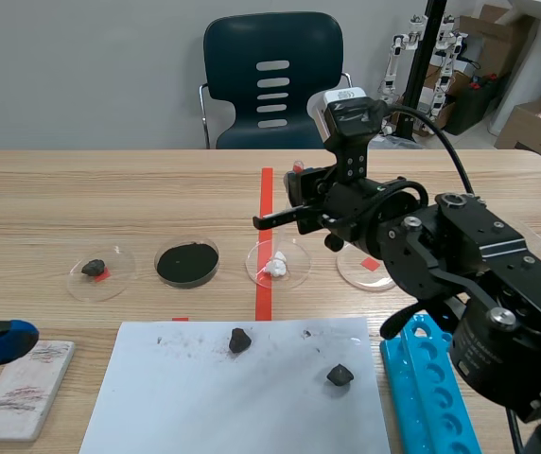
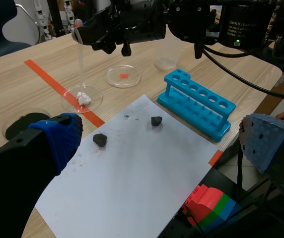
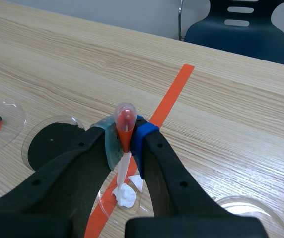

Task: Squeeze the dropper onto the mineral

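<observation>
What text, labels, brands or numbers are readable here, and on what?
None can be read outright.
White print and a green mark on the right arm's black housing: too blurred to read.
Label on a cardboard box in the background: too small to read.
White slab: smudged streaks only, no letters.
Dropper in the right pincer: no markings seen.

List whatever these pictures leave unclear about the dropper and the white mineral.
1. Right wrist view: the dropper tip overlaps the white mineral; contact cannot be told.
2. Scene view: the right gripper hides most of the dropper.
3. All views: any fallen drop is too small to see.
</observation>
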